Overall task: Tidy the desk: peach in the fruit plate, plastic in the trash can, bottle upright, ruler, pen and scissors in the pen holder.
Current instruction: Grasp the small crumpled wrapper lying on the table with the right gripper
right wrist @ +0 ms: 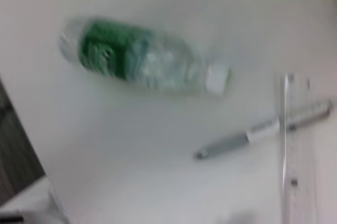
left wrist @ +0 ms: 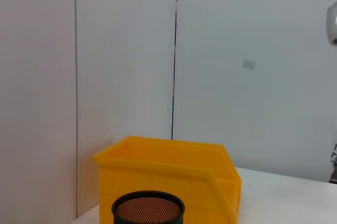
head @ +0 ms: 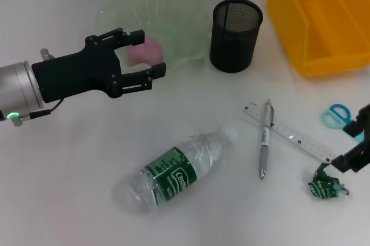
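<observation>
On the white desk (head: pixel 69 200), the left gripper (head: pixel 137 58) hovered wide open, holding nothing, over the peach (head: pixel 147 51) in the fruit plate (head: pixel 173 15); the right gripper (head: pixel 352 153), at four o'clock, hovered open over the crumpled plastic (head: pixel 325 183)

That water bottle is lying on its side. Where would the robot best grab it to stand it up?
Probably around the labelled middle of the bottle, coming from above with the fingers straddling its width. It lies flat with its cap pointing towards the pen, so the round body offers two opposite sides. The open left tool hovers nearer, by the fruit plate.
</observation>
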`<state>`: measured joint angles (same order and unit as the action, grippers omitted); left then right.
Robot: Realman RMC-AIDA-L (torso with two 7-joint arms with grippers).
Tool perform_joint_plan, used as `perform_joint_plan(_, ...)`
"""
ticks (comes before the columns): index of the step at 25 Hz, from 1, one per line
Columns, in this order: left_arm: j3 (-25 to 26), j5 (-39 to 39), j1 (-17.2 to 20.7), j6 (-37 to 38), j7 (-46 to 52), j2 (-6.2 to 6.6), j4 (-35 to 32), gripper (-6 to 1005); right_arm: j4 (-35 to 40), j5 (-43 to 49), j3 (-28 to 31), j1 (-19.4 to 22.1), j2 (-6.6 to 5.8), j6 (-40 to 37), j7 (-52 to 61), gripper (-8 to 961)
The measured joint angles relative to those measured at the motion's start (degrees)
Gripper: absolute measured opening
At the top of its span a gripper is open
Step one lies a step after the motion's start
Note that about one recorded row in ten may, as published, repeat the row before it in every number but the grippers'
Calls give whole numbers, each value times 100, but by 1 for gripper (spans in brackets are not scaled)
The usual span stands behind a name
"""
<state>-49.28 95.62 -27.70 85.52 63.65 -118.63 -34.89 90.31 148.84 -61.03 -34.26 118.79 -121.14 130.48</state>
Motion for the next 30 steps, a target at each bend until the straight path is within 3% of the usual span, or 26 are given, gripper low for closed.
perform_joint_plan(1,-1,-4,-8,-7,-11,6,49,830,-2,318,-315,34,84,96,281,816)
perform_joint_plan(6,9,0,-30,-47,-31,25,132,829,-68,360,-993,276,56,535,1143,816)
perform_joint_plan(16,-3,22,-32,-133,-40,17,132,828,-437,350,-1756,596,66,1214,1781,816)
perform_joint_plan(30,-3,27,-10,-144,-107,16,141,826,-1155,362,-2041,605,62,1868,1851,816)
